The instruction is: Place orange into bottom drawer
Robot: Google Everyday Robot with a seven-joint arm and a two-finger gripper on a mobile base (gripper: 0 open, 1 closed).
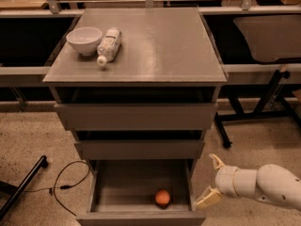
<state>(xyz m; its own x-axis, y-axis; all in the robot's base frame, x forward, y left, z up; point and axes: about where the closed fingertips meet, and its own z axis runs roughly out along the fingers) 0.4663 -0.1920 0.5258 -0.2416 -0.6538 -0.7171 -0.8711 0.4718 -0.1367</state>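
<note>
The orange (162,197) lies inside the open bottom drawer (141,217), near its front right corner. The drawer is pulled out from the grey cabinet, below two other drawers. My gripper (212,180) is outside the drawer, to the right of its right wall, at the end of the white arm that enters from the lower right. Its two cream fingers (209,198) are spread apart and hold nothing. The gripper is apart from the orange.
A white bowl (84,40) and a plastic bottle (109,45) lying on its side rest on the cabinet top (155,46). A black cable (66,185) and a black leg lie on the floor at the left. A black table frame (244,112) stands at the right.
</note>
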